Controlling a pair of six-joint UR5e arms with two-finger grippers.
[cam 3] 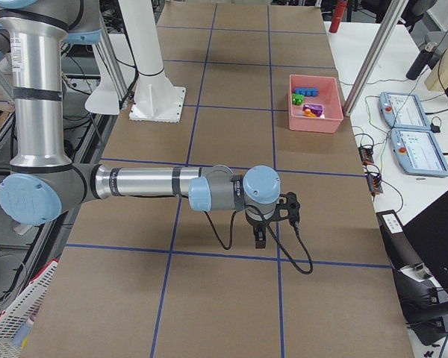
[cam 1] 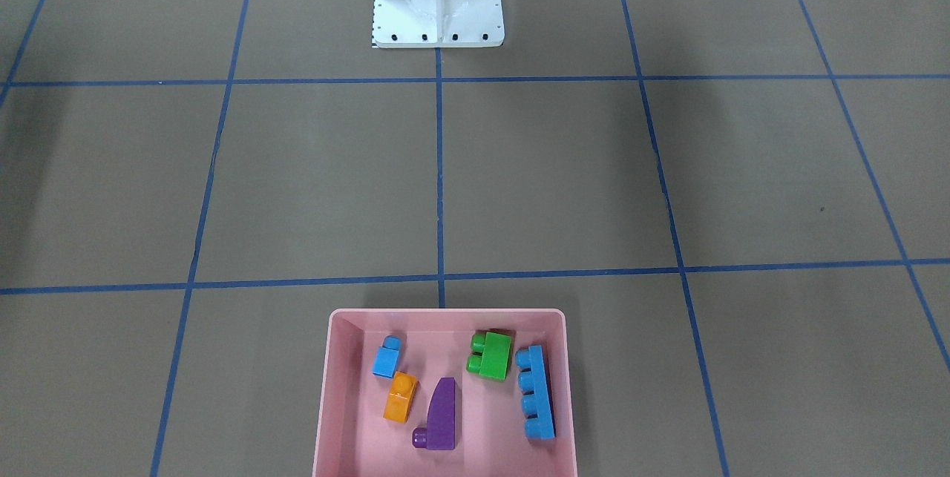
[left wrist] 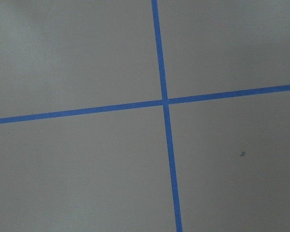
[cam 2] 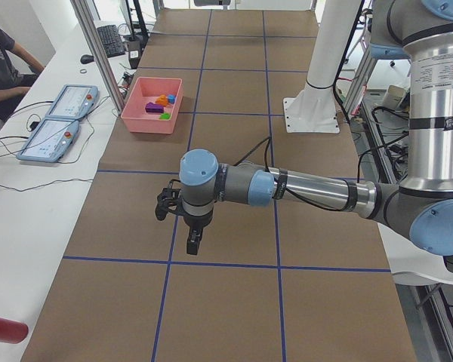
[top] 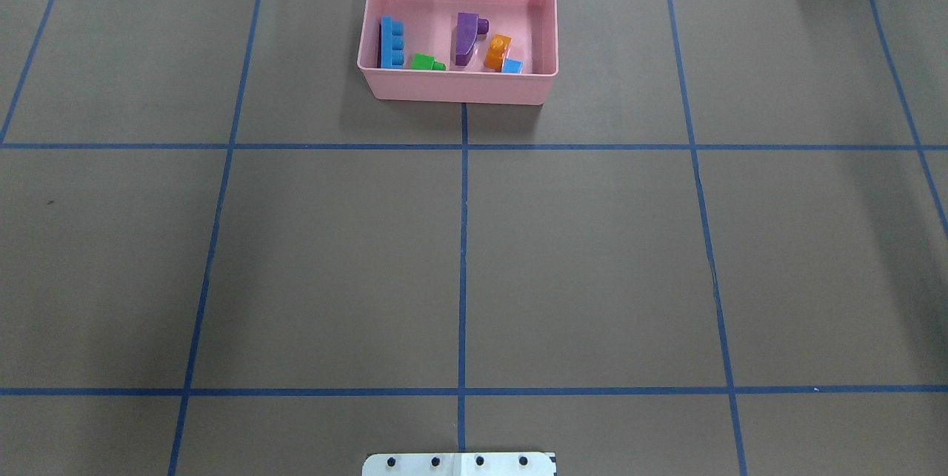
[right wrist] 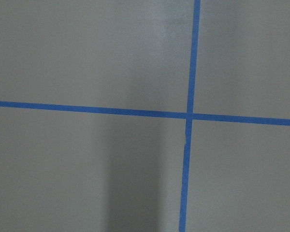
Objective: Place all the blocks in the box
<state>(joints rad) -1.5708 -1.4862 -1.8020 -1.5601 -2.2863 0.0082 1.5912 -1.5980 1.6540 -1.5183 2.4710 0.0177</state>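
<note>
The pink box [cam 1: 445,311] [top: 459,87] sits at the table's far middle edge from the robot. Inside it lie the small blue block [cam 1: 386,360], the orange block [cam 1: 401,397], the purple sloped block [cam 1: 441,414], the green block [cam 1: 491,357] and the long blue block [cam 1: 537,392]. My left gripper [cam 2: 192,241] hangs above bare table near the table's left end, far from the box [cam 2: 140,121]. My right gripper [cam 3: 260,237] hangs over the table's right end. Both show only in the side views, so I cannot tell whether they are open or shut. Both wrist views show only brown table and blue tape.
The white metal base [cam 1: 438,10] stands on the robot's side of the table. Blue tape lines cross the brown surface. A person [cam 2: 0,68] sits at a side desk with two teach pendants [cam 2: 60,121]. A red object [cam 2: 4,329] lies at that desk's near corner.
</note>
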